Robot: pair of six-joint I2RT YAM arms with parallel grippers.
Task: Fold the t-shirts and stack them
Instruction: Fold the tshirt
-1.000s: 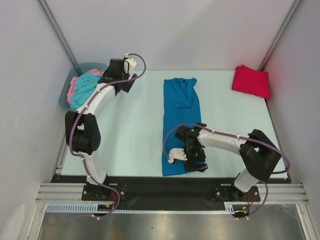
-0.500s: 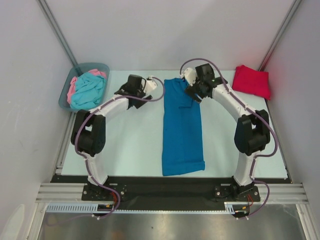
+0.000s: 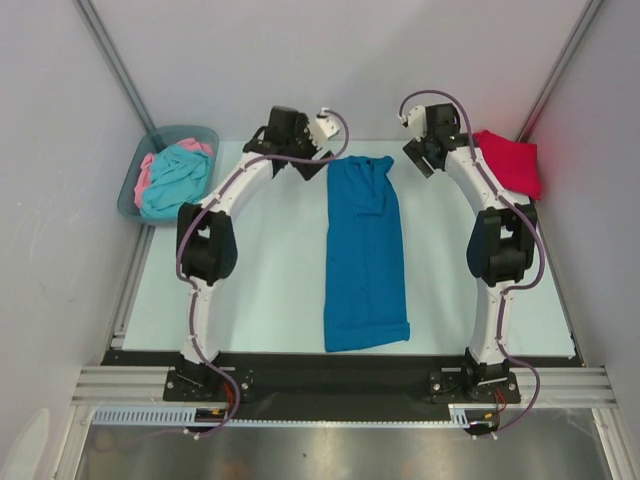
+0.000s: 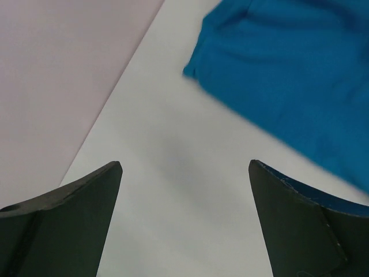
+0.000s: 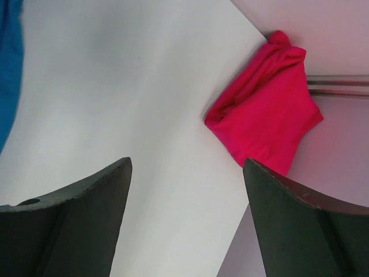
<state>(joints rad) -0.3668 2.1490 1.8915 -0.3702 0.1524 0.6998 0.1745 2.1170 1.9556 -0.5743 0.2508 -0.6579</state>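
A deep blue t-shirt (image 3: 366, 250) lies folded into a long strip down the middle of the table. Its far left corner (image 4: 288, 69) shows in the left wrist view. My left gripper (image 3: 308, 165) (image 4: 185, 164) hovers open over bare table just left of that corner, holding nothing. My right gripper (image 3: 425, 162) (image 5: 187, 161) is open and empty above bare table, between the blue shirt's far right corner (image 5: 7, 75) and a folded red t-shirt (image 3: 505, 160) (image 5: 265, 115) at the back right. Turquoise (image 3: 175, 180) and pink (image 3: 147, 172) shirts lie bunched in the bin.
The grey-blue plastic bin (image 3: 130, 200) stands at the back left corner. White walls close in the table at the back and sides, with metal posts (image 3: 560, 70) in the corners. Both arm bases stand at the near edge.
The right gripper has left the blue shirt's near end and swung to the back right. The left gripper has moved from beside the bin over to the shirt's far left corner.
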